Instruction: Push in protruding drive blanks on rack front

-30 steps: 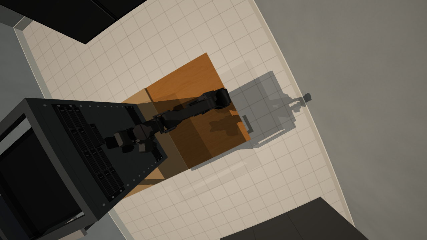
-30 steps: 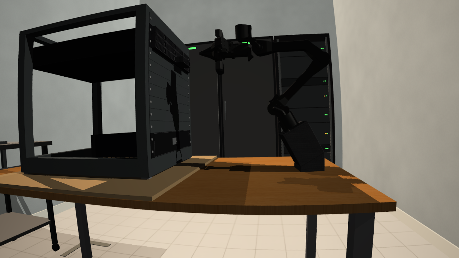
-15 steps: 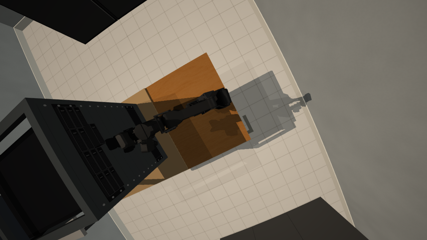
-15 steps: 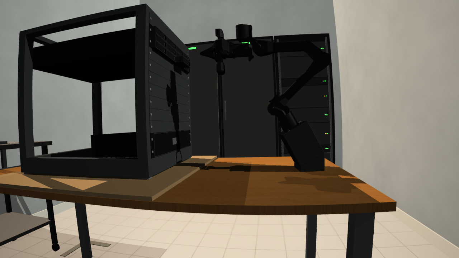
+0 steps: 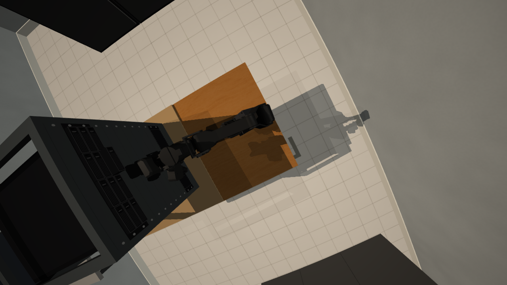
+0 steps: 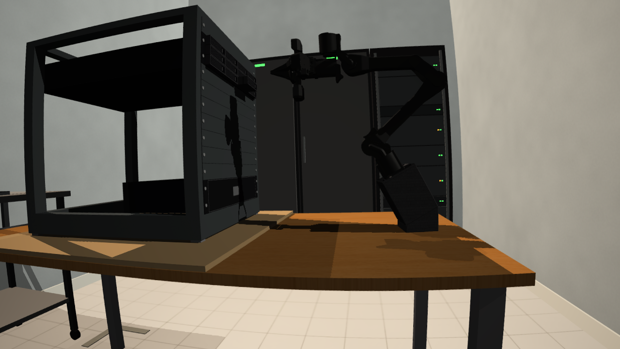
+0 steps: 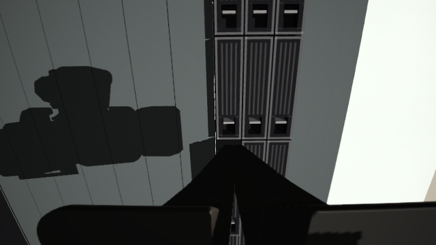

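Blank to push: you have one drive blank [image 5: 115,160] [image 6: 246,82] [image 7: 223,143] standing proud of the rack [image 5: 72,253] [image 6: 191,130] [image 7: 317,78], in the lowest row of the upper bank, second column from the far side.
Way from the gripper: it lies to the left of your gripper [image 5: 128,171] [image 6: 272,72] [image 7: 233,153], its middle a little toward the far side; in the wrist view your tips cover much of it.
Long axis: level, running near to far along the rack's front, across your pushing line.
Arm: your only one, reaching in from the right.
Gripper state: clenched, fingers together with nothing between them.
Contact: the exterior view shows the tips apart from the blank, short of the front.
Next move, as I judge it: shift slightly far to centre on its face, check height, then press straight left until it latches.
Watch for: an off-centre push could make it bind, and too much force up this high could tip or slide your unfastened rack.
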Robot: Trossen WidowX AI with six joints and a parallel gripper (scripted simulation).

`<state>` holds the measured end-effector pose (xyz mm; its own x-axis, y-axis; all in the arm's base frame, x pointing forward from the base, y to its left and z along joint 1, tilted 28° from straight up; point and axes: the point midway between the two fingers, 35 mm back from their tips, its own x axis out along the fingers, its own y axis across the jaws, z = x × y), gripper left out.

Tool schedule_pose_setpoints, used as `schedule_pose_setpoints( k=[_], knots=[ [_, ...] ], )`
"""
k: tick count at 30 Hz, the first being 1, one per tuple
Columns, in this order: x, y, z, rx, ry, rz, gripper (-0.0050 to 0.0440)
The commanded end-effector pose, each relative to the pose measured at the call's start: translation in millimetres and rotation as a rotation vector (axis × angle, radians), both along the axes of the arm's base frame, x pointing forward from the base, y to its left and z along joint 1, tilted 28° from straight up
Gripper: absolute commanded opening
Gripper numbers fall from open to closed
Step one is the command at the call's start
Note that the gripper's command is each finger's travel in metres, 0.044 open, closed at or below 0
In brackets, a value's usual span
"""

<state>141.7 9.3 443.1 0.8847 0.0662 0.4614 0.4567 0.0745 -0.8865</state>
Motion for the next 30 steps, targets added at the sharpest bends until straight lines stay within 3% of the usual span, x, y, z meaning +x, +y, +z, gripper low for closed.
schedule_pose_setpoints(
  k=[1, 16, 30],
  knots=[
    [-2.6, 0.5, 0.7, -0.002, -0.007, -0.004, -0.0050],
    [-1.1, 0.5, 1.6, -0.002, -0.007, -0.004, -0.0050],
    [37.2, 1.5, 24.4, -0.002, -0.007, -0.004, -0.0050]
  ],
)
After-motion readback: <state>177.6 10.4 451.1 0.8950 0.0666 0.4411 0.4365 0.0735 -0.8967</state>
